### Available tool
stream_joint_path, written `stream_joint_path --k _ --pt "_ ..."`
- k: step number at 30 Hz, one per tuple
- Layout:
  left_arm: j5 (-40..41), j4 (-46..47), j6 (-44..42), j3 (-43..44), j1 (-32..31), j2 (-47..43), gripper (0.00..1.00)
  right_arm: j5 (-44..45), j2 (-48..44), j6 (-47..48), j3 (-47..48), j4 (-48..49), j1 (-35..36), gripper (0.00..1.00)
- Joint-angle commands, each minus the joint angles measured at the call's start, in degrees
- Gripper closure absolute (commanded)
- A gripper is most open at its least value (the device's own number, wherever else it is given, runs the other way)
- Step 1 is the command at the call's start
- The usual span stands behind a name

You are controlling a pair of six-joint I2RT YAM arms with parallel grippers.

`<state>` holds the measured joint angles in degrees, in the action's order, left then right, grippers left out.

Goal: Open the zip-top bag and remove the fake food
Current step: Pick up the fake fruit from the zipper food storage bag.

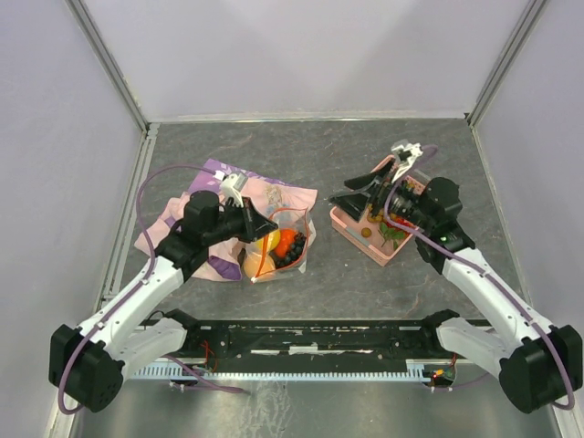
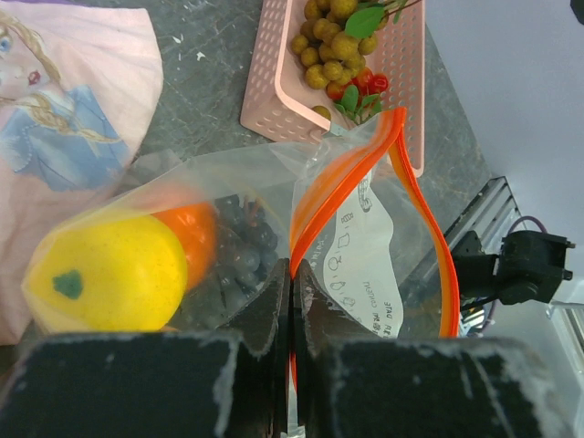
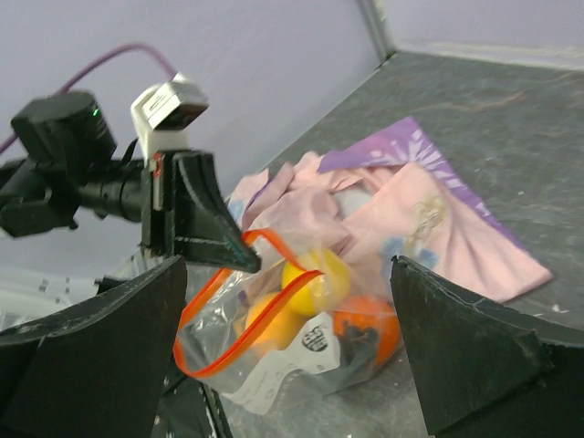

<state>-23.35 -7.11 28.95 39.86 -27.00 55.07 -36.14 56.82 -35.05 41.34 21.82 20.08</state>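
Observation:
The zip-top bag (image 1: 281, 248) lies on the table with its orange-red zip mouth open. Inside it are a yellow fruit (image 2: 100, 274), an orange (image 2: 190, 235) and dark purple grapes (image 2: 242, 251). My left gripper (image 1: 248, 222) is shut on the zip strip (image 2: 315, 205) at one side of the mouth and holds it up. My right gripper (image 1: 358, 192) is open and empty, over the far-left edge of the pink basket, facing the bag (image 3: 301, 347). The right wrist view shows the yellow fruit (image 3: 315, 278), a peach-coloured fruit (image 3: 260, 319) and the orange (image 3: 370, 330) in the bag.
A pink-purple patterned cloth (image 1: 224, 205) lies under and behind the bag. The pink perforated basket (image 1: 351, 228) stands right of the bag and holds tan grapes (image 2: 328, 46) and a red-orange fruit with green leaves (image 2: 360, 84). Pale lavender walls enclose the table.

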Motion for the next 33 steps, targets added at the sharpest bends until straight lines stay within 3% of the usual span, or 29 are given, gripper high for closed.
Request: stream_joint_path --k 1,17,26,33 --pt "-3.26 5.67 3.84 -1.01 0.25 0.12 0.97 -2.8 1.52 5.18 4.48 -1.11 5.74 0.0" --pt "-5.25 9.79 6.73 -3.8 0.14 1.86 0.97 -0.22 9.39 14.47 11.64 -12.17 22.07 0.09" --pt "-4.77 10.02 6.91 -4.52 0.03 2.06 0.97 7.34 14.82 19.48 16.38 -22.02 28.81 0.17" --pt "-3.35 9.32 6.81 -4.53 0.0 2.15 0.97 15.09 18.51 20.06 19.46 -29.68 30.77 0.39"
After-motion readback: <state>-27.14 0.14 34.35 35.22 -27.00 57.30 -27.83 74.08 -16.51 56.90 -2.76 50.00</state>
